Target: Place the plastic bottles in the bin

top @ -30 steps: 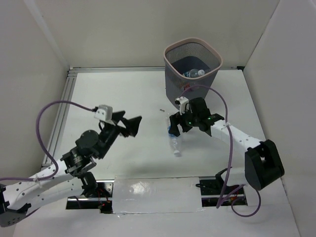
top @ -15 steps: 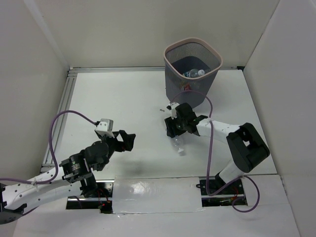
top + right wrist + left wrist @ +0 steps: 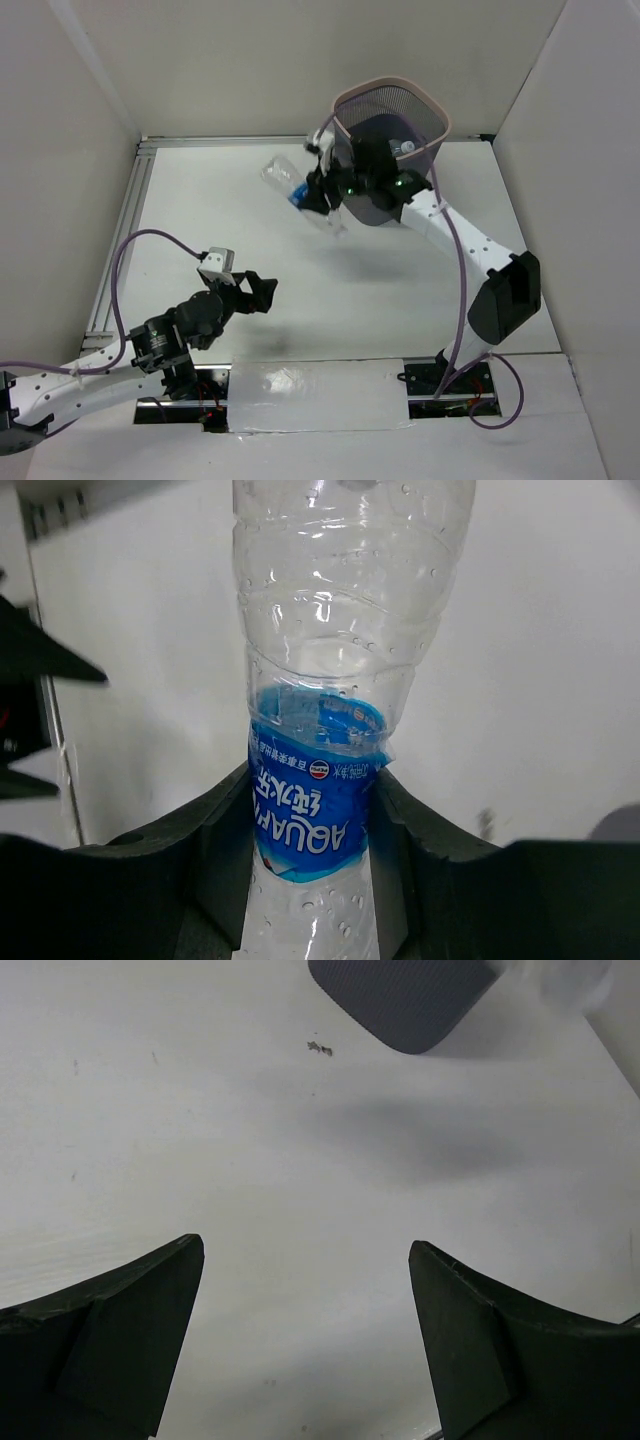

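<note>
Right tool (image 3: 314,194) grasping a bottle (image 3: 330,680) beside the bin (image 3: 440,112)
It clenches the clear bottle round its blue label, up off the bench (image 3: 200,210) at upper centre of the overhead view, just left of the bin. The left tool (image 3: 262,292), lower left, is released and empty.

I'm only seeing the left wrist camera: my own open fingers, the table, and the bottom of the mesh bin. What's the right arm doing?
Observer: The right arm's fingers grip a clear blue-labelled bottle at its label, holding it up in the air.
Operator: Is it over the bin?
Observer: No. From above, the bottle shows left of the rim of the bin, not above the opening.
Operator: Anything inside the bin?
Observer: Yes, a white-capped bottle lies inside it.
</note>
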### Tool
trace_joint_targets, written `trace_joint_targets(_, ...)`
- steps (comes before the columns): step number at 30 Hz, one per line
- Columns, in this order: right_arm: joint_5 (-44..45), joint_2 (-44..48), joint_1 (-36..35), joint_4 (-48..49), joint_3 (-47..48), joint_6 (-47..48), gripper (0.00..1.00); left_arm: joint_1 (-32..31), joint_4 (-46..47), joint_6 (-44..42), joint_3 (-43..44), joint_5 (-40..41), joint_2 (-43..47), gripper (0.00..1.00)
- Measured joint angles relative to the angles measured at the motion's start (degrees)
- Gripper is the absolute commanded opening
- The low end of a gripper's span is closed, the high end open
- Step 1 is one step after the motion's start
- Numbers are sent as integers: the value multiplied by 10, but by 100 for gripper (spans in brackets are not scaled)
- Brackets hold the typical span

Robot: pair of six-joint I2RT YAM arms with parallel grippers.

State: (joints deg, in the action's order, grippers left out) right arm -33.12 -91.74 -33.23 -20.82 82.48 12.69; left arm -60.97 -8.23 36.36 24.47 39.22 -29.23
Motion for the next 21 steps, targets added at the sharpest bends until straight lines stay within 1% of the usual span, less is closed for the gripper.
trace_joint_targets(3, -21, 1, 22, 12, 119, 0, 6, 0, 17, -2, 0, -10, -10, 96)
trace_joint_targets(6, -22, 5, 64, 47, 198, -18, 9, 0, 33, -6, 0, -19, -21, 96)
trace_joint_targets(9, 4, 12, 119, 85, 225, -30, 11, 0, 47, -17, 0, -29, -29, 97)
trace_joint_targets(11, 28, 12, 153, 106, 227, -33, 16, 0, 58, -20, 0, -35, -34, 97)
trace_joint_targets(12, 38, 7, 170, 111, 227, -32, 23, 0, 62, -21, 0, -36, -35, 97)
trace_joint_targets(13, 43, 2, 183, 115, 227, -28, 27, 0, 66, -21, 0, -38, -37, 97)
trace_joint_targets(14, 45, -7, 198, 120, 228, -24, 39, 0, 70, -22, 0, -40, -41, 99)
trace_joint_targets(15, 47, -19, 209, 121, 231, -22, 59, 0, 73, -24, 0, -41, -44, 99)
trace_joint_targets(16, 47, -34, 219, 121, 238, -21, 81, 0, 75, -25, 0, -42, -48, 100)
trace_joint_targets(17, 47, -52, 228, 122, 245, -19, 100, 0, 77, -29, 0, -43, -53, 100)
trace_joint_targets(21, 41, -119, 257, 100, 265, -19, 100, 0, 73, -32, 14, -47, -83, 100)
